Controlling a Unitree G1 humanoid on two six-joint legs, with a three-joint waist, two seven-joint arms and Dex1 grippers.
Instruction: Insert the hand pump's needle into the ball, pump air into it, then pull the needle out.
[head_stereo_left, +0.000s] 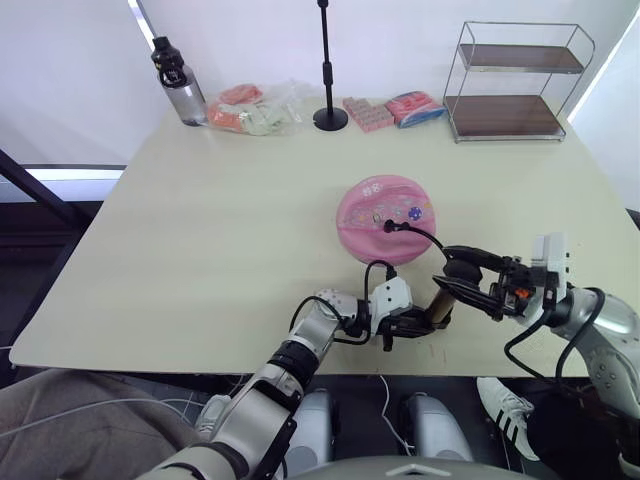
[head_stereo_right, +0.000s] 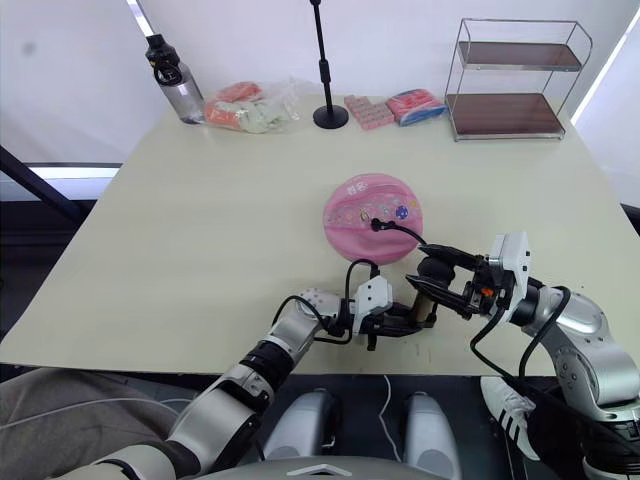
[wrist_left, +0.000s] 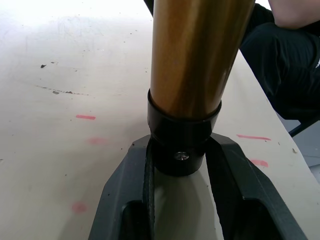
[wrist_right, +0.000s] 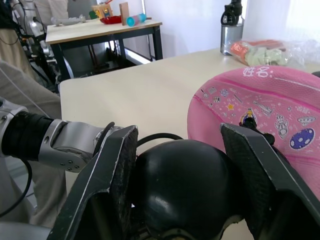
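A: Where does the hand pump (head_stereo_left: 436, 308) sit right now?

B: Near the front edge of the bench (head_stereo_left: 200, 250), held between both arms. The left gripper (wrist_left: 181, 165) is clamped on the black end cap at the foot of the gold-bronze barrel; the right gripper (wrist_right: 177, 180) has its two fingers pressed on either side of the rounded black handle.

A: And the ball (head_stereo_left: 385, 218)?

B: Just beyond the pump, resting on the bench. The thin black hose (head_stereo_left: 422, 233) loops from the pump up to the top of the ball and ends at its valve. The needle itself is too small to make out, so I judge it is seated, but I cannot confirm it.

A: How will these things handle?

B: The barrel looks like smooth, polished metal, rigid and probably slippery, so gripping the matte cap is the safer choice. The handle is a glossy dome; the fingers need to stay square on it or it may roll out. The ball is soft pink rubber, flattened and slack, with small cartoon prints; it should be light and will likely shift if the hose tugs.

A: The hose?

B: Flexible, with some slack. The needle is likely the fragile part, so side loads should be avoided.
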